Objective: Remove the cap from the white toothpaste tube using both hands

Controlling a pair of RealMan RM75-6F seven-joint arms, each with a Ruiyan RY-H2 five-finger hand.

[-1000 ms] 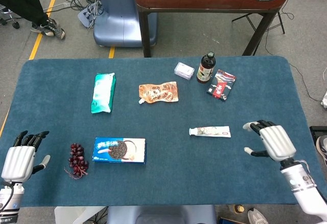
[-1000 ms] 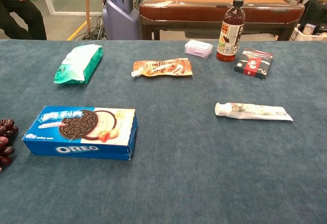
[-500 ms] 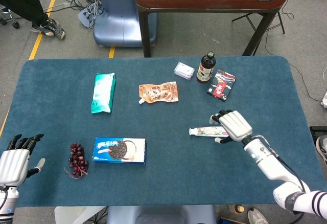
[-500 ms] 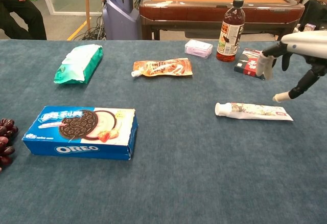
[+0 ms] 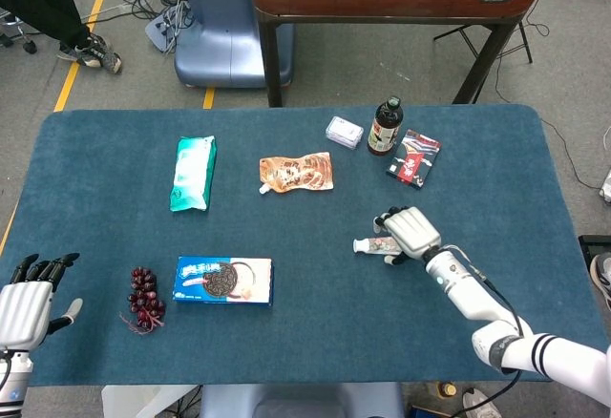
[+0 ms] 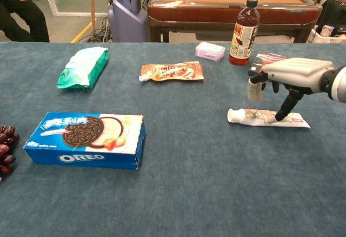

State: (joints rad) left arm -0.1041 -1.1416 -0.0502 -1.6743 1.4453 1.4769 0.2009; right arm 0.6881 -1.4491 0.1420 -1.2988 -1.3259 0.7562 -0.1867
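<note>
The white toothpaste tube [image 6: 265, 118] lies flat on the blue table [image 6: 189, 193], right of centre, with its white cap [image 6: 231, 116] pointing left. My right hand [image 6: 289, 74] hovers directly over the tube's body, fingers spread and pointing left. One digit reaches down to the tube's top, and the others stay clear of it. In the head view the right hand [image 5: 409, 232] covers most of the tube [image 5: 368, 244], so only the cap end shows. My left hand [image 5: 24, 308] is far off at the table's front left edge, fingers apart and empty.
An Oreo box [image 6: 86, 139] and grapes [image 5: 145, 296] lie front left. A green packet [image 6: 84, 66], an orange pouch [image 6: 173, 71], a small white pack [image 6: 210, 51], a dark bottle [image 6: 244, 31] and a red-black box [image 5: 413, 158] line the far side.
My right hand has swept left from the table's right side to a spot over the tube, then on toward the cap end. The left hand shifted slightly.
</note>
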